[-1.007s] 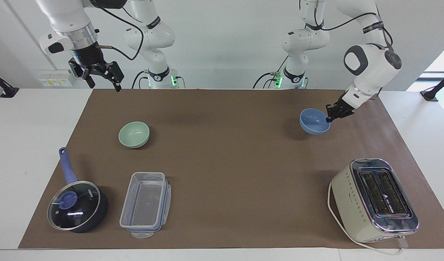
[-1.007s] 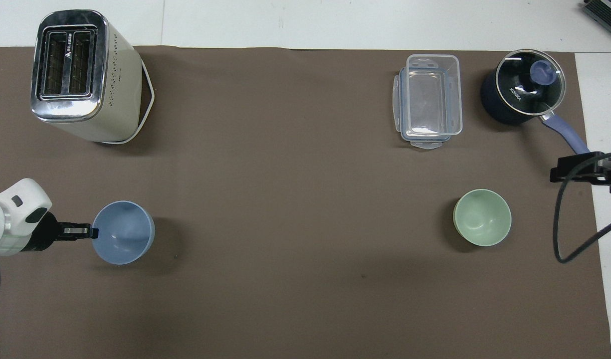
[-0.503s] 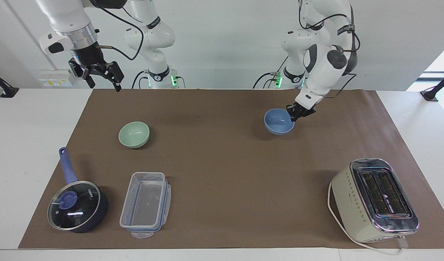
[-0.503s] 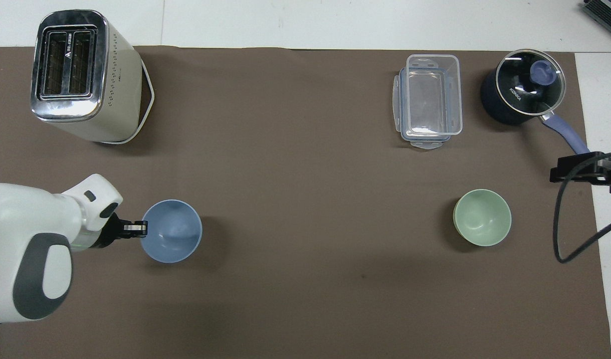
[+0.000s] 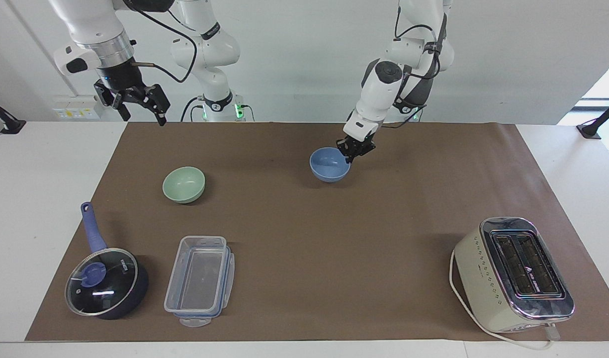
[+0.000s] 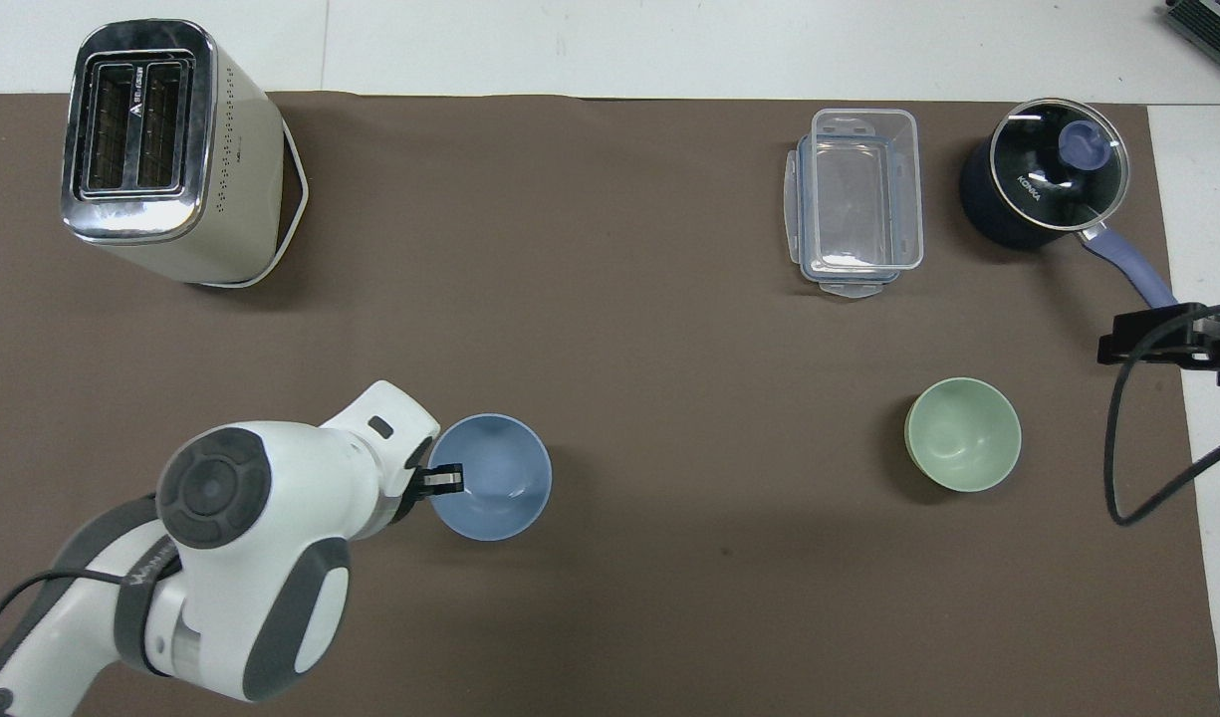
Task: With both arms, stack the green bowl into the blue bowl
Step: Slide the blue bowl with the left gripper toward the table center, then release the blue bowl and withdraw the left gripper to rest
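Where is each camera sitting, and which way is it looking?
Facing view: high across the table, looking back at the robots; both arms show in part, the left gripper shut on the blue bowl, the right gripper waiting open near its end of the table.
Overhead view: high above the robots' end, looking steeply down; the left arm and gripper and the right gripper's tips show.
Shared: blue bowl, green bowl, toaster, half a turn apart.

left claw (image 5: 351,153) clamped low, arm reaching inward; right claw (image 5: 141,103) raised, fingers spread
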`<action>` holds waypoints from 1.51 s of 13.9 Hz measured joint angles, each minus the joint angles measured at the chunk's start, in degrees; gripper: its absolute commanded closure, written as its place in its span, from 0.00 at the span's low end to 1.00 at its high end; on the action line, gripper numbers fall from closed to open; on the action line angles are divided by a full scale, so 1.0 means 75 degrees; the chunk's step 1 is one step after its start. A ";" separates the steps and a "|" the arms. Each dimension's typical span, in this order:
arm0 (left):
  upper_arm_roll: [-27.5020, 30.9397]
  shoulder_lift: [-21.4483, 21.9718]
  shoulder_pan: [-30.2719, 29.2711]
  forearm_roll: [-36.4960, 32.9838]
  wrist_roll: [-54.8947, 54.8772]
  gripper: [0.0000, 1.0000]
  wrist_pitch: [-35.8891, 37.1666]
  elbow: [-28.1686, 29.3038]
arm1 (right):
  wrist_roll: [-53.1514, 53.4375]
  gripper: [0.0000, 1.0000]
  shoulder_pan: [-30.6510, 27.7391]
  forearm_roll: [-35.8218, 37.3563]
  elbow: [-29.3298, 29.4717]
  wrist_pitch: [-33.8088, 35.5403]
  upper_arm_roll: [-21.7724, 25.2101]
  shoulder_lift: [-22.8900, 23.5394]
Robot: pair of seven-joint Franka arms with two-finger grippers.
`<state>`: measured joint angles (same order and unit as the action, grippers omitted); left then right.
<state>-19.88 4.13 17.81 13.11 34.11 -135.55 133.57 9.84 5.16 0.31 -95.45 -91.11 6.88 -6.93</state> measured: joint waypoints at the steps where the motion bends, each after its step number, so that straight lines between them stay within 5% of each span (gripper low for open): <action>1: 0.0003 -0.0250 0.0127 -0.0111 0.0190 1.00 -0.0093 -0.0166 | 0.0000 0.00 0.0000 0.0000 0.0000 0.0000 0.0000 0.0000; 7: 0.0009 -0.1019 0.0574 -0.0288 0.0592 1.00 -0.0298 -0.0725 | 0.0000 0.00 0.0000 0.0000 0.0000 0.0000 0.0000 0.0000; 11: 0.0013 -0.1082 0.0585 -0.0289 0.0661 0.64 -0.0297 -0.0726 | 0.0000 0.00 0.0000 0.0000 0.0000 0.0000 0.0000 0.0000; 12: 0.0023 -0.1084 0.0585 -0.0289 0.0667 0.45 -0.0294 -0.0726 | 0.0000 0.00 0.0000 0.0000 0.0000 0.0000 0.0000 0.0000; 13: 0.0039 -0.1085 0.0585 -0.0289 0.0668 0.14 -0.0294 -0.0726 | 0.0000 0.00 0.0000 0.0000 0.0000 0.0000 0.0000 0.0000; 14: 0.0063 -0.1084 0.0584 -0.0294 0.0668 0.00 -0.0294 -0.0734 | 0.0000 0.00 0.0000 0.0000 0.0000 0.0000 0.0000 0.0000; 18: 0.0169 -0.0811 0.0343 -0.0390 0.0293 0.00 -0.0069 -0.0861 | 0.0000 0.00 0.0000 0.0000 0.0000 0.0000 0.0000 0.0000; 21: 0.0229 0.0078 -0.0594 -0.0399 -0.1237 0.00 0.1249 -0.1035 | 0.0000 0.00 0.0000 0.0000 0.0000 0.0000 0.0000 0.0000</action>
<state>-18.17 4.72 13.36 10.12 24.84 -126.19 125.81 9.84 5.16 0.31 -95.45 -91.11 6.88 -6.93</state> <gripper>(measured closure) 0.000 0.000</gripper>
